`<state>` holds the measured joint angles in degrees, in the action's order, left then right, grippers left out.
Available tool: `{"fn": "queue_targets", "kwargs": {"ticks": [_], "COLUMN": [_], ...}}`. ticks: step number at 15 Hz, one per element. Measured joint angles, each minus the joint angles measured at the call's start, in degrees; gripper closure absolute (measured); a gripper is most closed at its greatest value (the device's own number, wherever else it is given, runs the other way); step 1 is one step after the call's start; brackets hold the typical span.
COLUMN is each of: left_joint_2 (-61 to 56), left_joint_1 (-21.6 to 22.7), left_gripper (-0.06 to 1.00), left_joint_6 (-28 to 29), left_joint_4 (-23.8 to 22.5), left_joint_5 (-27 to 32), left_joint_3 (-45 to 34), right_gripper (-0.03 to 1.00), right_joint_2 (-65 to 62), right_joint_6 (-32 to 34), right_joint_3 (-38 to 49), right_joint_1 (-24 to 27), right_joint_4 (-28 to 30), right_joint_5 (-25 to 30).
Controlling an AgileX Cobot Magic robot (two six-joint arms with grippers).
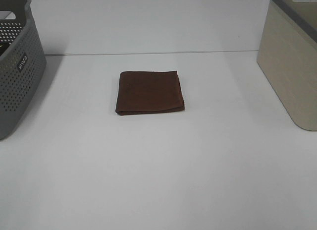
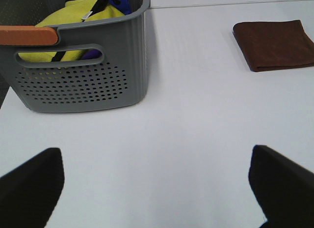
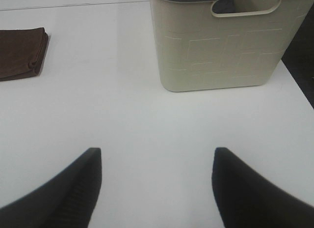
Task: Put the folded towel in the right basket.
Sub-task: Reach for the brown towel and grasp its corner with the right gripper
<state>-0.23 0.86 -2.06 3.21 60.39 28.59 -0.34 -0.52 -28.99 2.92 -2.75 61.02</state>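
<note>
A folded brown towel [image 1: 150,92] lies flat in the middle of the white table; it also shows in the left wrist view [image 2: 274,44] and the right wrist view [image 3: 20,52]. The beige right basket [image 1: 292,61] stands at the table's right edge and shows in the right wrist view [image 3: 223,41]. Neither arm shows in the exterior view. My left gripper [image 2: 157,188] is open and empty, far from the towel. My right gripper [image 3: 157,186] is open and empty, in front of the beige basket.
A grey perforated basket [image 1: 15,66] stands at the left edge; in the left wrist view [image 2: 81,66] it holds yellow and blue cloth [image 2: 78,14]. The white table [image 1: 158,170] ends at a seam along the back.
</note>
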Motion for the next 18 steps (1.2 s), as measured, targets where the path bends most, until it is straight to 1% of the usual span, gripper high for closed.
{"fn": "queue_targets", "kwargs": {"ticks": [18], "left_joint_2": [0.0], "left_joint_1": [0.0], "left_gripper": [-0.03], "left_joint_6": [0.0], "left_joint_4": [0.0], "left_joint_5": [0.0], "left_joint_3": [0.0], "right_gripper": [0.35], "right_joint_2": [0.0], "right_joint_6": [0.0], "right_joint_3": [0.0], "right_joint_1": [0.0], "right_joint_4": [0.0], "right_joint_5": [0.0]}}
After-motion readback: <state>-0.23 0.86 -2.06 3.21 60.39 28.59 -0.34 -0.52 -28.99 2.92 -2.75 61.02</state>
